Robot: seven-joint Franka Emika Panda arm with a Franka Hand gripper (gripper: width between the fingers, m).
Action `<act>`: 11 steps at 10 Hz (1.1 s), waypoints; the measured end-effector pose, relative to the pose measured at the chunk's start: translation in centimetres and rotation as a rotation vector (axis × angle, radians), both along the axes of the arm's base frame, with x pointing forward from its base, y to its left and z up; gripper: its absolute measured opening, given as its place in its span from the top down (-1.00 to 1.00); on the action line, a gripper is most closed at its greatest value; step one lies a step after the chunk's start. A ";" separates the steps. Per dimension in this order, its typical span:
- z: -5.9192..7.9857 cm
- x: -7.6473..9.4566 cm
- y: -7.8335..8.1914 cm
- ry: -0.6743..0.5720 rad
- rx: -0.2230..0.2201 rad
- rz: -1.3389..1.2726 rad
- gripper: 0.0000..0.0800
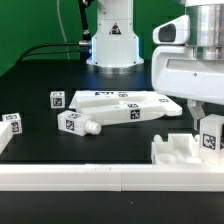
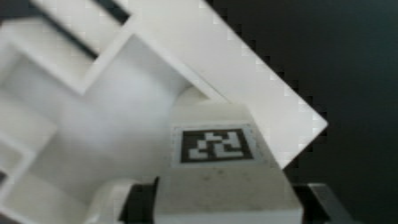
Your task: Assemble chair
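My gripper (image 1: 207, 122) is at the exterior view's right, shut on a white chair part (image 1: 210, 138) with a black-and-white tag. In the wrist view this part (image 2: 217, 150) fills the gap between the two dark fingers (image 2: 150, 200), tag facing the camera. It stands upright at the boxy open seat frame (image 1: 178, 152), whose white walls show behind it in the wrist view (image 2: 125, 70). Whether part and frame touch is hidden. A chair leg (image 1: 82, 124) with a tag lies mid-table. Two small tagged chair parts lie further left (image 1: 57, 100) and at the left edge (image 1: 10, 124).
A white chair panel (image 1: 150, 108) lies flat in the middle, behind the leg. A long plain white rail (image 1: 90, 178) runs along the front edge, just before the seat frame. The arm's base (image 1: 112, 40) stands at the back centre on the black table.
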State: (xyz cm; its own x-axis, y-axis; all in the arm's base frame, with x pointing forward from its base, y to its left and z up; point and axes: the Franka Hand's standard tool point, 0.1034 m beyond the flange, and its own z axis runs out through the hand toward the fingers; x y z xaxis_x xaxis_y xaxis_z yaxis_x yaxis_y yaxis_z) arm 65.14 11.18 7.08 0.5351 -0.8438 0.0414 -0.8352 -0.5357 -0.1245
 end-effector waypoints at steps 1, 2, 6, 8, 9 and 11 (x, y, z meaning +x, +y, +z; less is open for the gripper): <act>0.0 0.0 0.0 0.012 0.038 -0.200 0.29; 0.0 0.0 0.1 0.022 0.077 -0.381 0.29; 0.0 0.0 0.1 0.037 0.149 -0.824 0.29; -0.1 0.0 0.2 0.042 0.157 -0.893 0.09; -0.1 0.0 0.2 0.042 0.156 -0.882 -0.25; 0.0 0.0 0.1 0.039 0.151 -0.846 -0.54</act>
